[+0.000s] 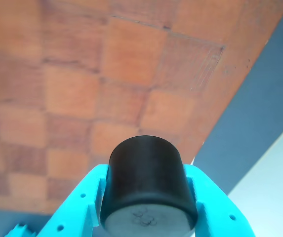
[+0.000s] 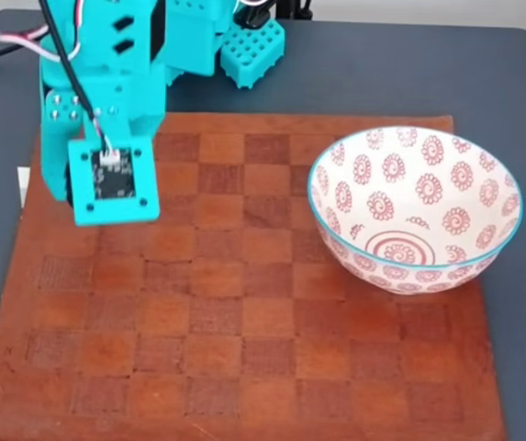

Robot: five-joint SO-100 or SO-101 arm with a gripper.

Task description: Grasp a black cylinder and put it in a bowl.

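Wrist view: turquoise claw [image 1: 148,217] clamped on the black cylinder [image 1: 146,180], one finger [image 1: 79,202] pressed against its left side and the other against its right. Cylinder held at the bottom middle of the picture, its flat grey-looking end face turned toward the camera, faint scribbled marks on that face. Beyond it, a brown checkered board [image 1: 106,74] of lighter and darker squares, blurred. Right of the board's slanting edge, a strip of dark grey bench [image 1: 260,113], then a pale surface in the lower right corner, too blurred to identify.

Fixed view: turquoise arm [image 2: 106,101] reaching in from the bench's far left corner, hanging over the far left part of the checkered board [image 2: 244,312]. A small square turquoise plate with a dark circuit board [image 2: 113,176] facing the camera at the arm's lower end, thin wires running up from it. Claw and cylinder hidden behind that plate here. White bowl [image 2: 416,216] with red spiral flowers and a thin turquoise rim upright near the board's far right corner, its right side overhanging the board's edge above the dark bench [image 2: 400,73]. Bowl well apart from the arm. A turquoise studded block [image 2: 253,50] at the bench's far edge beside the arm's base.
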